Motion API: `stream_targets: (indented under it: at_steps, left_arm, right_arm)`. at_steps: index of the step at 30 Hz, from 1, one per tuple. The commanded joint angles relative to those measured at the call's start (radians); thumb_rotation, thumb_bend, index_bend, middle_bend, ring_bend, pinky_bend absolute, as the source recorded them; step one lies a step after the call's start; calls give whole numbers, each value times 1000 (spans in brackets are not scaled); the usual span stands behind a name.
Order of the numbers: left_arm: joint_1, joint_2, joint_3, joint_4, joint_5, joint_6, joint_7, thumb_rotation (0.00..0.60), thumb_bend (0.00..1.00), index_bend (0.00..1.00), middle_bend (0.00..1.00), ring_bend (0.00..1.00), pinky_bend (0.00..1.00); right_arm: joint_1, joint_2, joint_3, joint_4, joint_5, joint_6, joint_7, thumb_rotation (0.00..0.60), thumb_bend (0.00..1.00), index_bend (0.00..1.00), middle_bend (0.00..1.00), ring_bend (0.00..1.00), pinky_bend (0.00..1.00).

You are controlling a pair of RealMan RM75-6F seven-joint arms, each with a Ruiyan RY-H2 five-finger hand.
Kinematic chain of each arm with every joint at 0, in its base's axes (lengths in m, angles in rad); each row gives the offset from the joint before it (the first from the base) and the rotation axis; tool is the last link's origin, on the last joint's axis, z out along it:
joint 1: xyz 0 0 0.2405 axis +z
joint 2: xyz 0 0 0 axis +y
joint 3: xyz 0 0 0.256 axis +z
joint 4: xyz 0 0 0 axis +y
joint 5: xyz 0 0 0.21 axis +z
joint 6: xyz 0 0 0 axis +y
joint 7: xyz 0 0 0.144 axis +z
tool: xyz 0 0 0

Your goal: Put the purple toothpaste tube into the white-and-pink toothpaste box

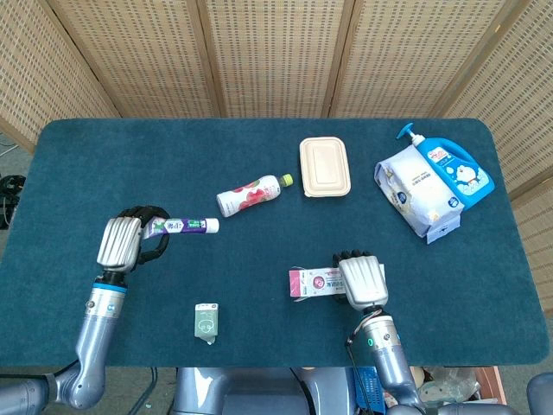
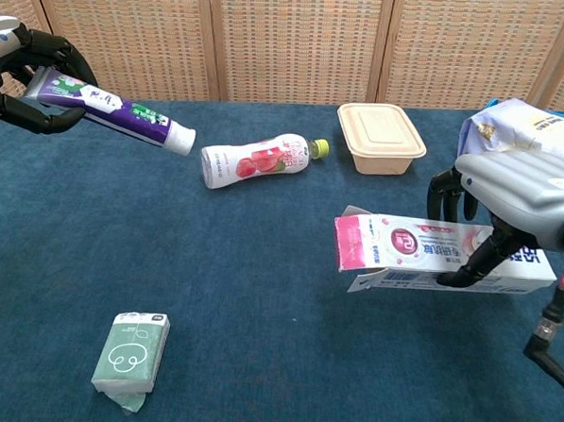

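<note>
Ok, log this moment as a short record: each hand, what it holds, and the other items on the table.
left hand: holds purple toothpaste tube, cap pointing toward the table's middle
right hand: holds white-and-pink toothpaste box off the cloth, flap end open, facing left
tube and box: apart, tube not yet inserted
drink bottle: lying on its side
lidded beige container: right of the bottle
green packet: near front edge
</note>
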Motion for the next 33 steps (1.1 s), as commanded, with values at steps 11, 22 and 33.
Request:
stream_targets:
  at_steps: [11, 22, 33]
  left_arm:
    - [-7, -27, 33, -120, 36, -40, -52, 600, 537, 807, 447, 359, 361]
    - [-9, -41, 39, -126, 45, -44, -49, 600, 537, 807, 447, 358, 361]
    - [-9, -45, 49, -129, 38, -55, -35, 600, 537, 807, 448, 358, 361]
  right_arm:
    - [25, -15, 48, -63, 55, 16, -59, 600, 174, 634, 485, 418, 464]
    - [58, -28, 84, -100, 99, 26, -90, 600, 179, 638, 489, 423, 475]
    - [82, -42, 96, -119, 120, 42, -112, 600, 184, 642, 492, 433, 477]
